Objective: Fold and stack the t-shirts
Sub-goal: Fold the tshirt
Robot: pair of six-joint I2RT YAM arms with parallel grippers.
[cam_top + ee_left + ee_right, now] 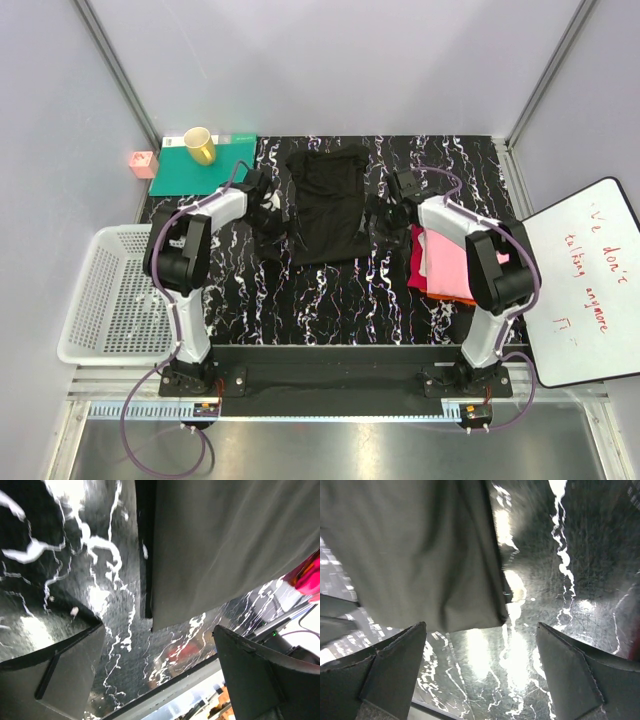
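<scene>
The black t-shirt (325, 205) lies on the marbled table, folded into a broad rectangle; no lettering shows. My left gripper (268, 216) is open at the shirt's left near corner, and my right gripper (386, 218) is open at its right near corner. In the left wrist view the open gripper (160, 672) holds nothing and the shirt's corner (225, 545) lies just beyond it. In the right wrist view the open gripper (480, 672) is empty, with the shirt's corner (410, 555) beyond it. A folded pink, red and orange stack (440, 262) lies to the right.
A green mat (205, 165) with a yellow cup (200, 146) sits at the back left, a small pink box (142, 163) beside it. A white basket (115, 295) stands at the left edge. A whiteboard (585, 280) lies at the right.
</scene>
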